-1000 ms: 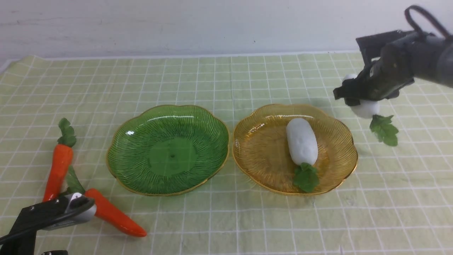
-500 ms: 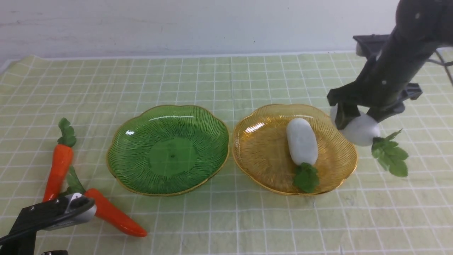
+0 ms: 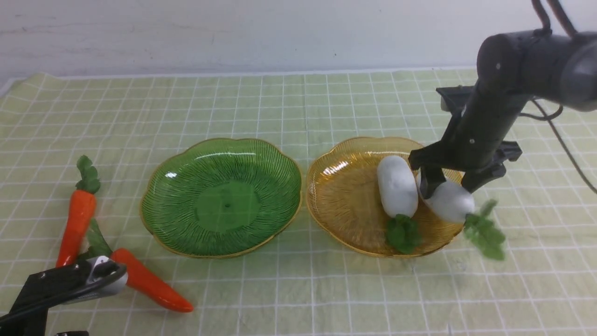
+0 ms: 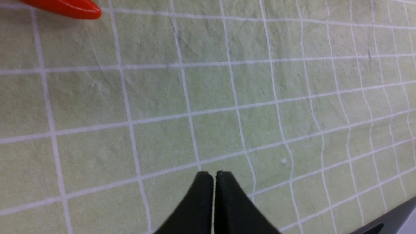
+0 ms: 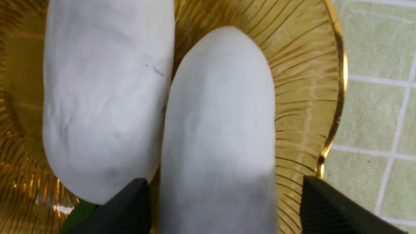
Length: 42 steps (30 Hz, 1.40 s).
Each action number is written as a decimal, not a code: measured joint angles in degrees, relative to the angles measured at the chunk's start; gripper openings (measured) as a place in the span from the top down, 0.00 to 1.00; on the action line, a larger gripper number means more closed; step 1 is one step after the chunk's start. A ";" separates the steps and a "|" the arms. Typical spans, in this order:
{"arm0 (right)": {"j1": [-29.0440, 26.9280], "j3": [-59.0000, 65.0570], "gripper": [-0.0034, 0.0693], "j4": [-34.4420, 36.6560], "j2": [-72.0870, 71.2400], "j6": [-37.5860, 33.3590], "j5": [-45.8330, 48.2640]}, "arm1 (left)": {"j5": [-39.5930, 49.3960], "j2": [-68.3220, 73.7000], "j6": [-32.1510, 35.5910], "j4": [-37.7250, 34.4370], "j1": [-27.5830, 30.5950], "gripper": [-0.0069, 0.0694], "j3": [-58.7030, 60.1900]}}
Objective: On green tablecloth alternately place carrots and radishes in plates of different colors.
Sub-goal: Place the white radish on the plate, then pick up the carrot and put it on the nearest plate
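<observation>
Jaws releasing radish (image 3: 450,201), second radish (image 3: 397,186) in plate (image 3: 343,196)

bright, even light; soft shadows; white glare on the green plate (image 3: 261,186); the radish leaves (image 3: 485,231) are motion-blurred.

No readable text, labels, brands, numbers or signs anywhere in front or wrist views.

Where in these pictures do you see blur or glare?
Front view: the radish being released has smeared, motion-blurred leaves; white glare streaks lie on the green plate and amber plate. Right wrist view: that radish looks soft near the lens. Left wrist view: tablecloth is sharp.
</observation>
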 joint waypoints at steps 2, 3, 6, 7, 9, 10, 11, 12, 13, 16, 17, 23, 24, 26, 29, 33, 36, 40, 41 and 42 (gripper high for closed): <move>0.00 -0.03 0.05 0.99 0.05 -0.13 1.04 | 0.00 0.00 0.00 0.27 0.00 0.92 0.00; 0.00 -0.03 0.03 1.27 0.05 -0.75 1.78 | 0.00 0.00 0.00 0.27 0.00 0.92 0.00; 0.05 -0.03 0.01 1.32 0.05 -4.10 3.85 | 0.00 0.00 0.00 0.27 0.00 0.92 0.00; 0.05 -0.03 0.01 1.32 -0.01 -5.19 4.05 | -0.05 0.00 0.00 0.32 0.00 0.92 0.00; 0.11 -0.03 0.02 1.32 -0.32 -7.21 4.32 | -0.18 0.00 0.00 0.29 0.00 0.92 0.00; 0.11 -0.03 0.04 1.32 -0.65 -7.78 4.32 | -0.18 0.00 0.00 0.29 0.00 0.92 0.00; 0.11 -0.03 0.05 1.32 -1.08 -8.14 4.38 | -0.24 0.00 0.00 0.29 0.00 0.92 0.00; 0.11 -0.03 0.07 1.27 -1.61 -8.33 4.38 | -0.24 0.00 0.00 0.29 0.00 0.92 0.00; 0.11 -0.03 0.10 1.21 -2.62 -8.59 4.38 | -0.30 0.00 0.00 0.29 0.00 0.92 0.00; 0.16 -0.03 0.21 1.01 -5.82 -8.60 4.45 | -0.35 0.00 0.00 0.29 0.00 0.92 0.00; 0.16 -0.03 0.23 0.88 -6.93 -8.52 4.58 | -0.35 0.00 0.00 0.29 0.00 0.92 -0.13; 0.21 2.84 0.45 1.80 -19.46 -7.01 4.72 | -0.35 0.00 -2.00 2.32 0.00 0.91 -5.35; 0.21 4.43 0.49 2.00 -22.59 -7.01 4.78 | -0.35 0.00 -3.02 3.79 0.00 0.90 -6.97; 0.21 8.64 0.57 2.08 -30.04 -7.19 4.98 | -0.35 0.42 -5.78 7.93 0.00 0.88 -10.65; 0.21 15.53 0.68 1.76 -39.41 -7.33 5.31 | -0.69 1.36 -10.61 13.72 0.00 0.85 -14.37; 0.21 27.86 0.80 1.57 -53.45 -7.76 5.85 | -3.41 4.09 -21.46 21.07 0.00 0.79 -16.24; 0.21 37.41 0.85 1.22 -65.26 -8.18 5.02 | -5.47 7.98 -28.06 24.81 0.00 0.71 -16.44; 0.21 46.04 0.88 0.90 -77.39 -8.23 -0.40 | -7.65 13.74 -32.53 28.40 0.00 0.60 -16.49; 0.21 49.78 0.89 0.84 -83.31 -8.53 -2.86 | -8.46 16.74 -33.45 29.56 0.00 0.54 -16.49; 0.21 50.23 0.89 0.84 -83.99 -8.61 -3.02 | -8.57 16.74 -33.52 29.67 0.00 0.54 -16.49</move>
